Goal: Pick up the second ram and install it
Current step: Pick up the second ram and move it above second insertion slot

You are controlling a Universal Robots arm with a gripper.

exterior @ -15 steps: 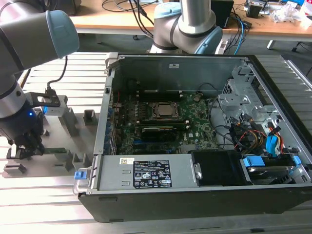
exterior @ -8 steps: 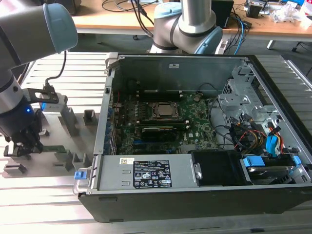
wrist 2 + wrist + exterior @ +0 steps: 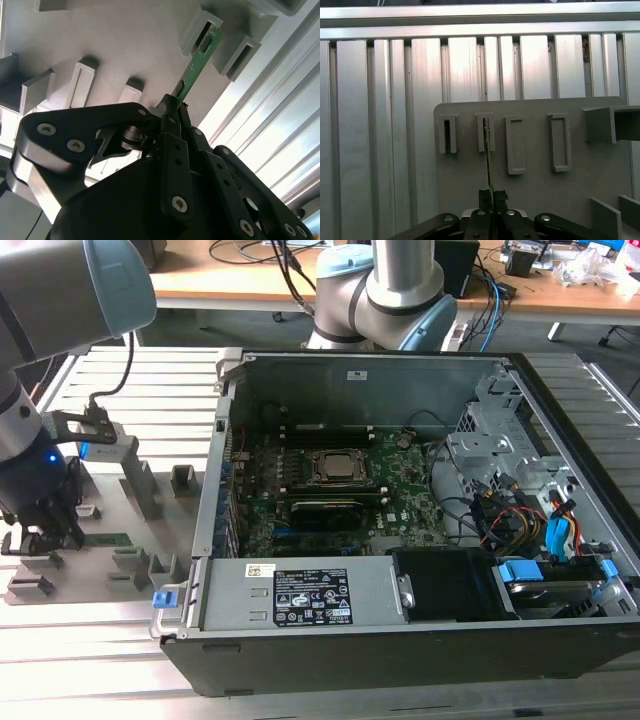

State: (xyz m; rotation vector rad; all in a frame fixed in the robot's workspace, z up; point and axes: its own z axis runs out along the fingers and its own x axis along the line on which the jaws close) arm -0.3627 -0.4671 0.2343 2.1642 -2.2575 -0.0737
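Observation:
The second ram (image 3: 197, 62) is a thin green stick, and its far end is lifted clear of a slotted grey holder (image 3: 196, 27) on the grey fixture plate (image 3: 160, 585). My gripper (image 3: 175, 107) is shut on the stick's near end. In the first wrist view the ram (image 3: 488, 155) appears edge-on, running from above a slot in the holder row down between my fingertips (image 3: 499, 195). In the exterior view my gripper (image 3: 45, 530) is low over the plate at the left, with the green ram (image 3: 105, 538) beside it. The open computer case (image 3: 400, 510) lies to the exterior view's right.
The case holds the green motherboard (image 3: 400, 485), a CPU socket (image 3: 340, 467), a black card (image 3: 325, 510), cables and a power supply (image 3: 300, 592). Several grey holders (image 3: 515, 145) stand on the fixture plate. A slatted aluminium table (image 3: 380, 125) lies underneath. An arm base (image 3: 385, 295) stands behind.

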